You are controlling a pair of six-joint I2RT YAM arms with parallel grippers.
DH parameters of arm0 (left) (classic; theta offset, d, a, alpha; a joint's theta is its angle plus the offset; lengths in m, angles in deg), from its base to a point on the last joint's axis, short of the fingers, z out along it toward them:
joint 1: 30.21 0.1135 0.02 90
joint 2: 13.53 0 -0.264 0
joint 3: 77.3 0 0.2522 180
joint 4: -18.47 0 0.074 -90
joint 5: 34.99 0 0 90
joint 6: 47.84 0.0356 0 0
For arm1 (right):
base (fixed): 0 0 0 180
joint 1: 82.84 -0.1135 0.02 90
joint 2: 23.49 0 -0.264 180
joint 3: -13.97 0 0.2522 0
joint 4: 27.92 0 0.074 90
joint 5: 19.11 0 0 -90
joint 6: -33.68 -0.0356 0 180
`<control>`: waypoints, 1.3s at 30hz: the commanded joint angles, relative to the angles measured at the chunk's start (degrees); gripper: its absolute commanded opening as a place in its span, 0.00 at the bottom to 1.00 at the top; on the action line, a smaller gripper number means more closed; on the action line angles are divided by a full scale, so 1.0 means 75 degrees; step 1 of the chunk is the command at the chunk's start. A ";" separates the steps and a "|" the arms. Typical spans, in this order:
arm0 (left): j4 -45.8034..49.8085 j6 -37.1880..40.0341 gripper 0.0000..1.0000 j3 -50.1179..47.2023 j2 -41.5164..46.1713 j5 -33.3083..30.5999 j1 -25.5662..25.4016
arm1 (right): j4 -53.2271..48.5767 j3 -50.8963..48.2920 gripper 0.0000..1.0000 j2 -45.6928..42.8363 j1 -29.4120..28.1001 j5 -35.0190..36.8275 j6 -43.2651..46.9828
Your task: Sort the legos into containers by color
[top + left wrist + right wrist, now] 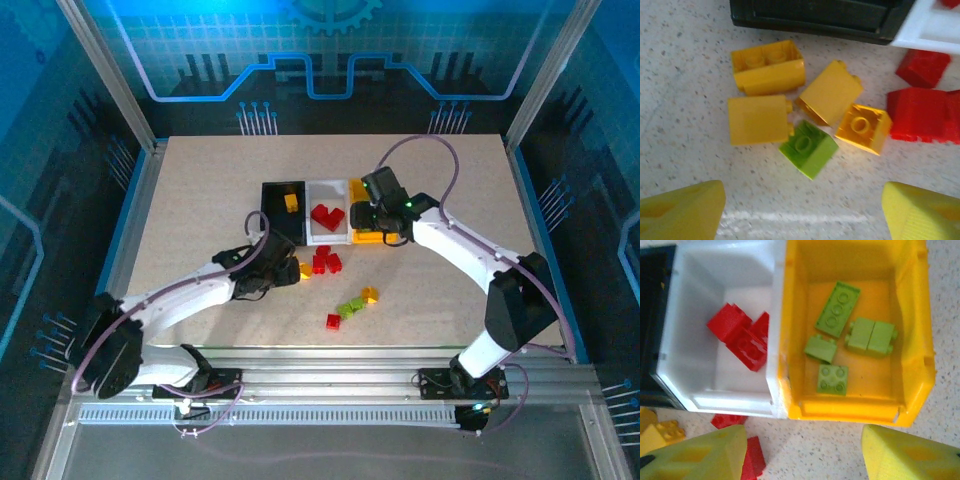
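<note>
Legos [837, 309]: green in yellow bin [918, 350], red in white bin [692, 287]. Left gripper [802, 192], right gripper [802, 440] gape empty — bare table [190, 215] at nine o'clock.

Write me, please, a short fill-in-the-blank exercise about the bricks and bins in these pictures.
1. The bricks in the yellow bin are all ____.
2. The bin holding the red bricks is ____.
3. Between the left pincer and the black bin, one green brick lies among ____ yellow bricks.

Missing words: green; white; four.
</note>
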 commanded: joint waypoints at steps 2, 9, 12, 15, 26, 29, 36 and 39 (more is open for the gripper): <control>-0.0239 0.0405 0.79 0.0247 -0.0428 -0.0668 0.0389 | 0.0165 -0.0229 0.63 -0.0256 -0.0025 -0.0025 -0.0125; -0.0619 0.0422 0.74 0.0095 -0.0848 -0.0604 0.0967 | 0.0241 -0.0454 0.63 -0.0404 0.0003 0.0021 -0.0112; -0.0892 0.0520 0.74 0.0016 -0.1012 -0.0395 0.1012 | 0.0279 -0.0493 0.63 -0.0426 0.0033 -0.0003 -0.0124; -0.1275 0.0575 0.74 -0.0092 -0.1084 -0.0113 0.1023 | 0.0317 -0.0496 0.63 -0.0423 0.0056 -0.0015 -0.0164; -0.1552 0.0436 0.60 -0.0392 -0.1607 0.0328 0.1017 | 0.0330 -0.0493 0.63 -0.0436 0.0113 -0.0015 -0.0171; -0.1479 0.0351 0.57 -0.0713 -0.1343 0.0389 0.1012 | 0.0393 -0.0528 0.63 -0.0425 0.0144 -0.0049 -0.0188; -0.1275 0.0143 0.60 -0.1335 -0.0433 0.0686 0.0965 | 0.0492 -0.0493 0.63 -0.0187 0.0161 -0.0176 -0.0264; -0.1090 0.0081 0.60 -0.1502 -0.0033 0.0835 0.0810 | 0.0501 -0.0504 0.63 -0.0142 0.0164 -0.0179 -0.0265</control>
